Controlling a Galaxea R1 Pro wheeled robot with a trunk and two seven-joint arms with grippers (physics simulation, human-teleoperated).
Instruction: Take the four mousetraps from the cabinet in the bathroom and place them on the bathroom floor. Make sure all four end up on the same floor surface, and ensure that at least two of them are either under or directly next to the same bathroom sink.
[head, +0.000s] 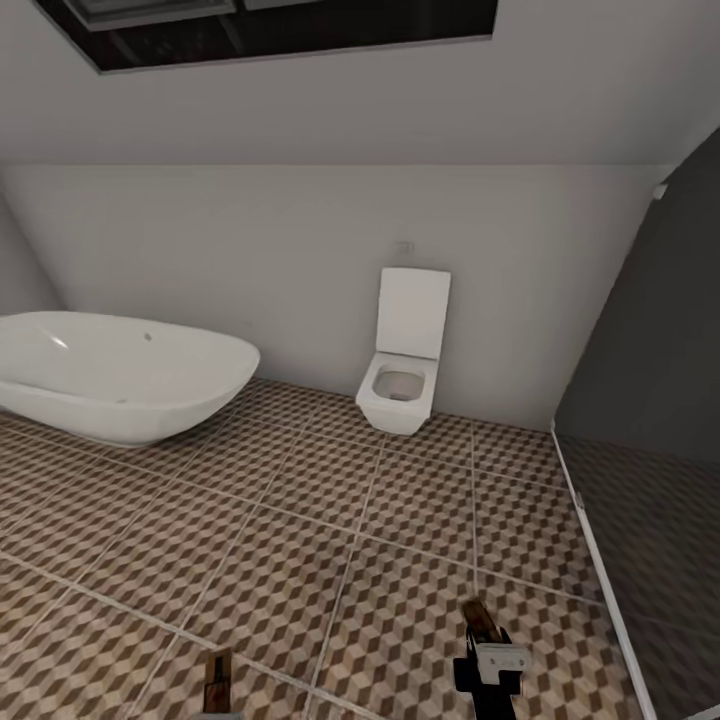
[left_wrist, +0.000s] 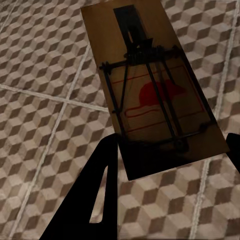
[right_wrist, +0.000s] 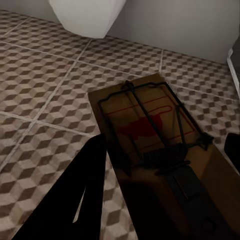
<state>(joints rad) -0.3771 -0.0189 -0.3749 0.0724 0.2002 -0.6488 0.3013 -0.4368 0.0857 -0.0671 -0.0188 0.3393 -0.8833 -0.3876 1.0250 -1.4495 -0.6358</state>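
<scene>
Both grippers, left (left_wrist: 167, 165) and right (right_wrist: 165, 165), clamp one mousetrap (left_wrist: 150, 85) each above bathroom floor (head: 300, 540) facing toilet (head: 403, 375); releasing here risks missing the sink.

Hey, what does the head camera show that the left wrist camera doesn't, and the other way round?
Head view alone: the bathtub, the toilet, the dark glass partition, and the right tool with its mousetrap. Left wrist view alone: close detail of the left mousetrap, with its wire bar and red print, held in the left tool. Both share the cube-patterned bathroom floor.
</scene>
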